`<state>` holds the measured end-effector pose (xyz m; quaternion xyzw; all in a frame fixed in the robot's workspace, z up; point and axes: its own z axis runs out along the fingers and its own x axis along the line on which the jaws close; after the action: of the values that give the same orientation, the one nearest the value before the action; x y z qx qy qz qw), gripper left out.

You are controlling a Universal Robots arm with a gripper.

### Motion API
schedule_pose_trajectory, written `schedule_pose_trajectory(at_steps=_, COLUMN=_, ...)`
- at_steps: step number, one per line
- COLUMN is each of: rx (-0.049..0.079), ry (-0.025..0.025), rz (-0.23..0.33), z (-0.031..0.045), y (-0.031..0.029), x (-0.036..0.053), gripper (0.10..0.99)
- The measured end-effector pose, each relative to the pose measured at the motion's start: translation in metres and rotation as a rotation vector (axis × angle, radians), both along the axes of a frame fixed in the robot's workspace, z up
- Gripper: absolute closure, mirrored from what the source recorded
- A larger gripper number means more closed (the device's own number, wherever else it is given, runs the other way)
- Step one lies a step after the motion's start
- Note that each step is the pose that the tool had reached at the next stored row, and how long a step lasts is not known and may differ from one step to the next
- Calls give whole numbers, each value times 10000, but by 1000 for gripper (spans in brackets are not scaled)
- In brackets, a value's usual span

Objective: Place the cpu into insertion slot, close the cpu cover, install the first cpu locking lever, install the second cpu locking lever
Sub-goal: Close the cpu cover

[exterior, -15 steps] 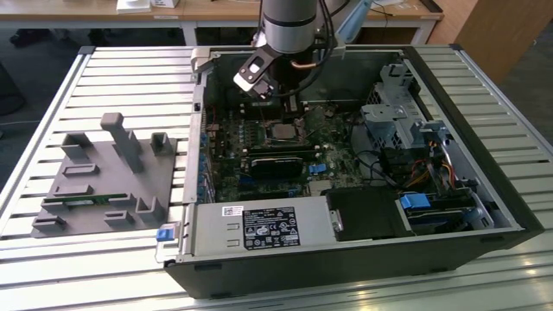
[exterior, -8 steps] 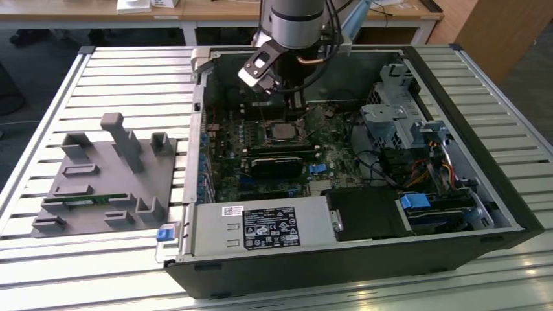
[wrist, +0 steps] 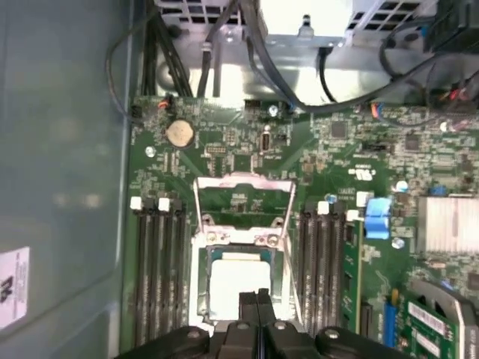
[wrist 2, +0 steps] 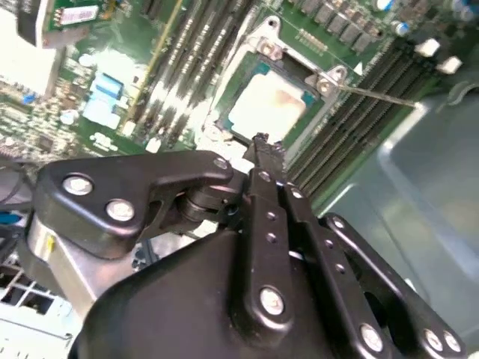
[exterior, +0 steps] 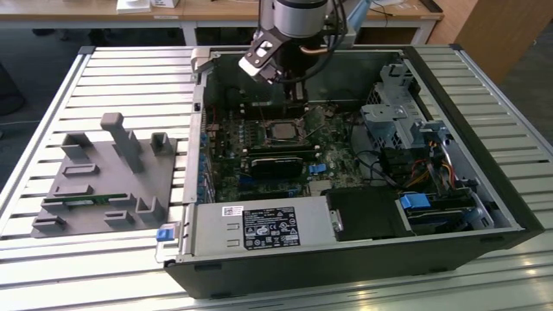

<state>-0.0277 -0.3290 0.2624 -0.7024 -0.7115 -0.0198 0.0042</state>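
Observation:
The cpu (wrist: 238, 280) lies flat in the insertion slot (wrist: 199, 288) on the green motherboard, its dull silver face up; it is also seen in the second wrist view (wrist 2: 271, 105) and the exterior view (exterior: 281, 131). My gripper (wrist: 256, 298) is shut with nothing between its fingers. Its tips (wrist 2: 260, 142) hover just over the cpu's near edge, and the arm reaches down into the case (exterior: 299, 100). The cpu cover (wrist: 243, 179) looks swung open, a thin silvery frame raised on the socket's far side. A thin lever rod (wrist 2: 374, 93) sticks out beside the socket.
Long memory slots (wrist: 161, 269) flank the socket on both sides. Cables (wrist: 262, 52) and a drive cage (exterior: 393, 116) crowd the case. The case wall (wrist: 60, 187) stands close by. A grey fixture (exterior: 108, 184) sits on the slatted table at the exterior view's left.

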Motion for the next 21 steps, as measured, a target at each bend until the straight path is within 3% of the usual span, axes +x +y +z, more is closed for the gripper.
schedule_pose_trajectory(at_steps=2, rx=232, ry=82, rz=0, z=0, y=0, x=48, gripper=980)
schedule_pose_trajectory(at_steps=3, rx=249, ry=103, rz=0, z=0, y=1, x=80, gripper=980)
schedule_pose_trajectory(at_steps=10, rx=254, ry=109, rz=7, z=0, y=0, x=266, gripper=980)
schedule_pose_trajectory(at_steps=14, rx=255, ry=109, rz=13, z=43, y=0, x=275, gripper=980)
schedule_pose_trajectory(at_steps=21, rx=255, ry=105, rz=17, z=47, y=-8, x=276, gripper=980)
